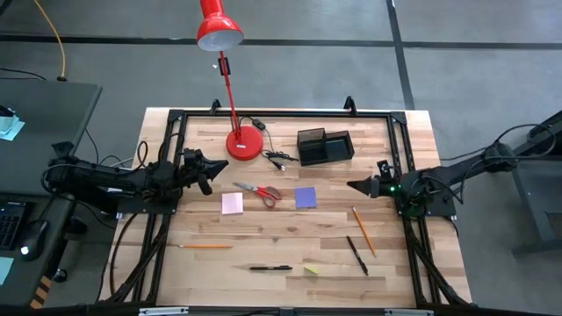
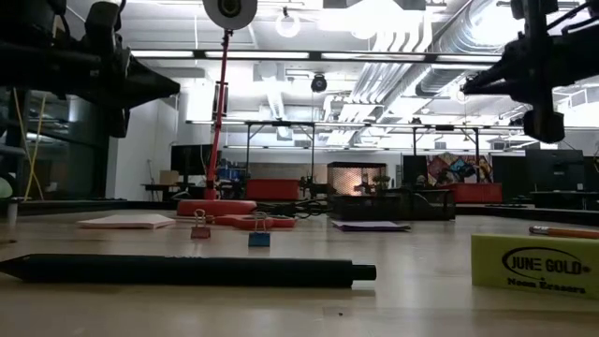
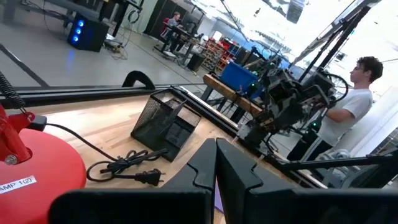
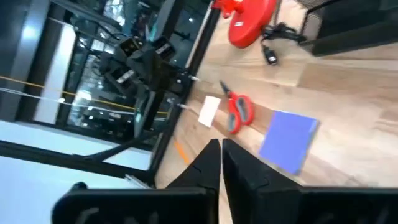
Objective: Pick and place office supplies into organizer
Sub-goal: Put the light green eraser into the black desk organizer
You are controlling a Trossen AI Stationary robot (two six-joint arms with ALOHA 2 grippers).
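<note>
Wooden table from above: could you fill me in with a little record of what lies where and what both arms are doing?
Organizer: black mesh desk tray, far side, looks empty
Middle: pink sticky-note pad, red-handled scissors, purple sticky-note pad
Near side: orange pencils, black pens, yellow eraser
Left gripper: shut, holding nothing
Right gripper: shut, holding nothing

The light wooden plank table (image 1: 290, 224), edged by a black metal frame (image 1: 281, 114), carries a red desk lamp's round base (image 1: 245, 143), a black cable (image 1: 277, 158) and a black mesh organizer tray (image 1: 325, 146) along its far side. Mid-table lie a pink square sticky-note pad (image 1: 232, 204), red-handled scissors (image 1: 261, 191) and a purple square sticky-note pad (image 1: 306, 197). Nearer the front lie two thin orange pencils (image 1: 205, 247) (image 1: 363, 231), two black pens (image 1: 270, 268) (image 1: 356, 254) and a small yellowish eraser (image 1: 312, 269).
</note>
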